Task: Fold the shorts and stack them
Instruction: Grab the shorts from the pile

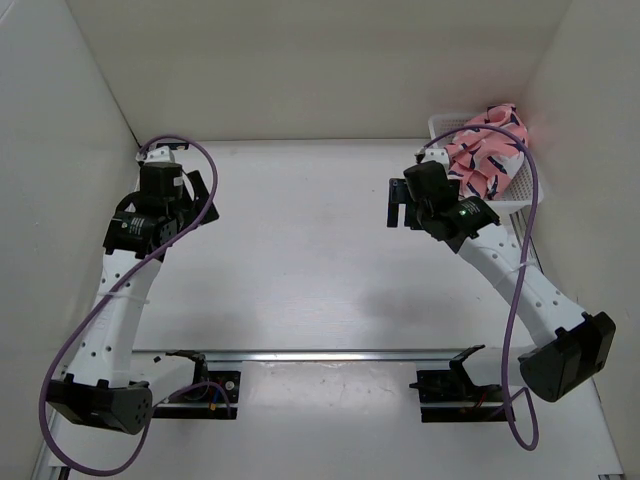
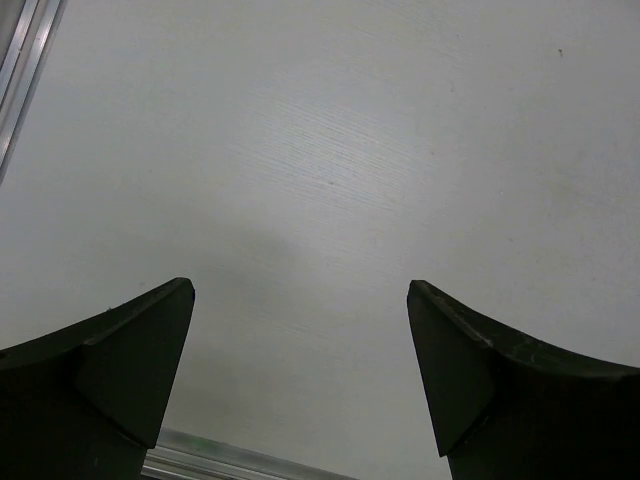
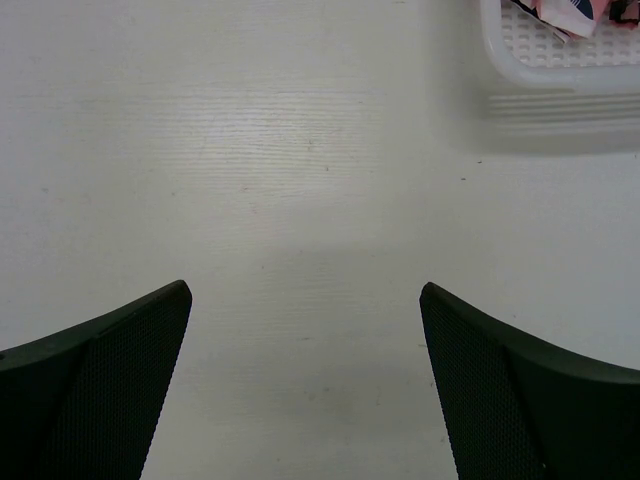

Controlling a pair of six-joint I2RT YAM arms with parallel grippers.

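The salmon-pink shorts (image 1: 487, 152) with navy-and-white shark shapes lie bunched in a white mesh basket (image 1: 524, 193) at the back right corner. A scrap of them (image 3: 566, 12) shows at the top right of the right wrist view, inside the basket (image 3: 560, 62). My right gripper (image 1: 400, 208) is open and empty, over the bare table just left of the basket; it also shows in the right wrist view (image 3: 304, 292). My left gripper (image 1: 192, 192) is open and empty at the back left, far from the shorts; in the left wrist view (image 2: 300, 288) only bare table lies between its fingers.
White walls close in the table (image 1: 300, 260) at the back and on both sides. A metal rail (image 1: 330, 354) runs across the near edge by the arm bases. A rail edge (image 2: 22, 60) shows at the top left of the left wrist view.
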